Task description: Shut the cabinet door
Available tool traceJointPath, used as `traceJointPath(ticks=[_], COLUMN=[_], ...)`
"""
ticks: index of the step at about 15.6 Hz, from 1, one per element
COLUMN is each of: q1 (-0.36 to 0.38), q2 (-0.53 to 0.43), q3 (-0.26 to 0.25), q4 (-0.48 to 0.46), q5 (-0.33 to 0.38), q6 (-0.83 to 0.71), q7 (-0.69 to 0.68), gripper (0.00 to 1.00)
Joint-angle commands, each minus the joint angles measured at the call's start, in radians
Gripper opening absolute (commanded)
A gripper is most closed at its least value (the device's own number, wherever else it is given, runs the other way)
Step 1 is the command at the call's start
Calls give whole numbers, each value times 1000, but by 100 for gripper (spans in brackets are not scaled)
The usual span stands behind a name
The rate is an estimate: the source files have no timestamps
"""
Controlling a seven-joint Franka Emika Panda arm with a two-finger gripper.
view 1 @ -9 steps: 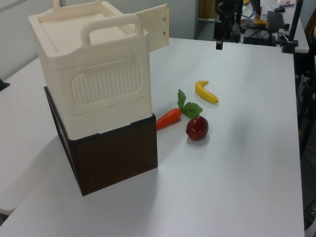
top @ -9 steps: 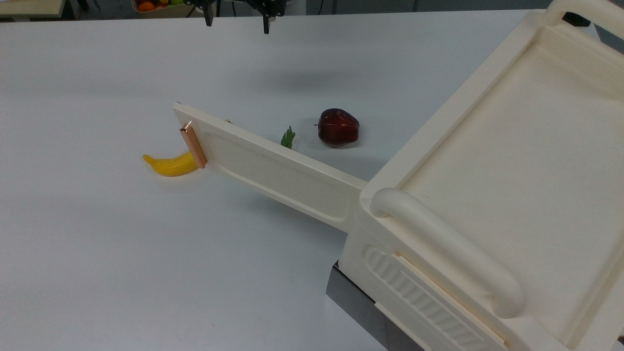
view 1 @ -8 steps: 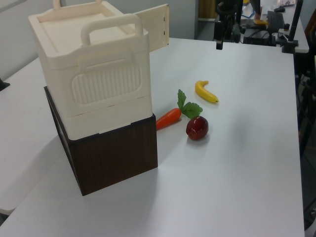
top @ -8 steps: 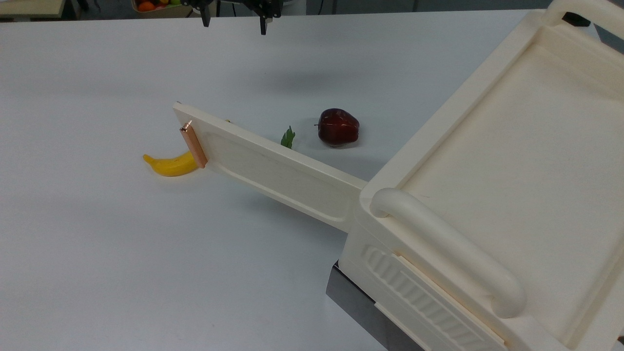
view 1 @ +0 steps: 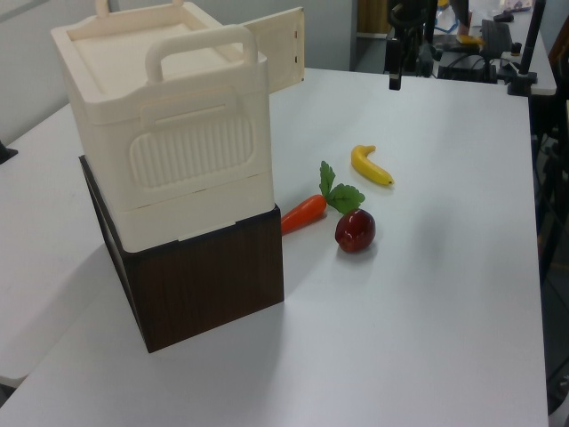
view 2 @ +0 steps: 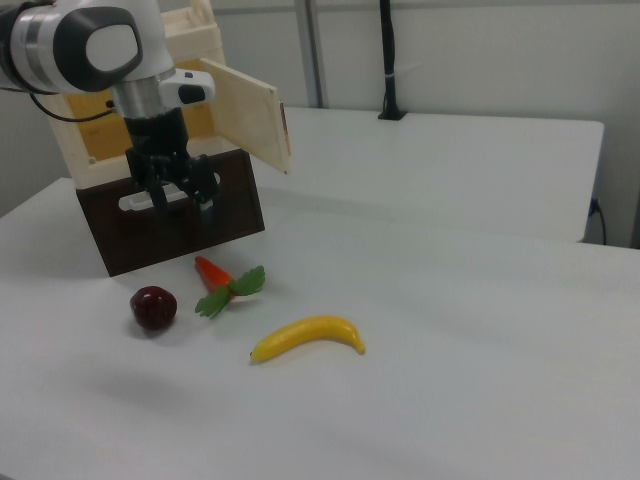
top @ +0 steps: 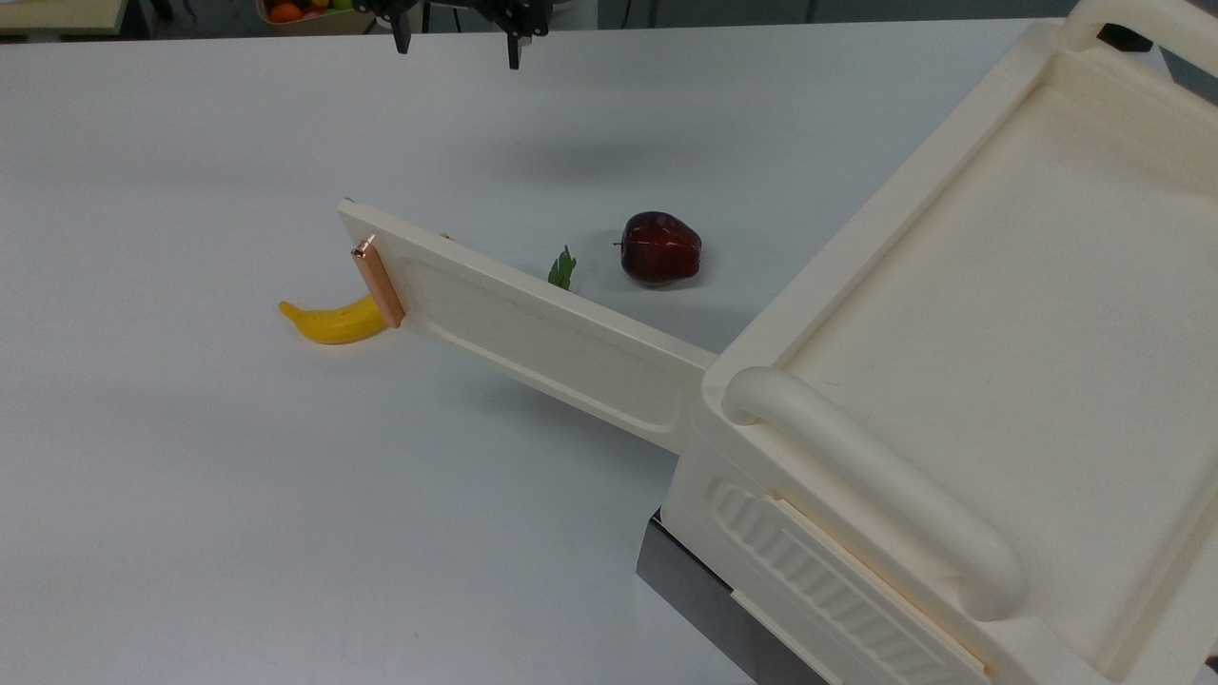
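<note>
Nearly all the carrot (top: 563,269) behind door (top: 533,333)

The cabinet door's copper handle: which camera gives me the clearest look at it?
The top view: the copper handle stands out near the free end of the open cabinet door. The left view gives the door's other face; the right view sees the door at an angle.

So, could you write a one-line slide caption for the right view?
Open gripper hangs above the table, apart from the open cabinet door; apple, carrot and banana lie below.
</note>
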Motion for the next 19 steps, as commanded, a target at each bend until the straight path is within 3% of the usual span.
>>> traceJointPath(ticks=[1, 7, 14, 19], q1=[-2, -3, -16, -32], q2=[-9, 2, 20, 86], q3=[-2, -2, -2, -2], q4=[-9, 2, 28, 175], q5=[-7, -7, -2, 1], q6=[-11, -6, 3, 84], q7=[-9, -21, -33, -20], gripper=[83, 3, 0, 0])
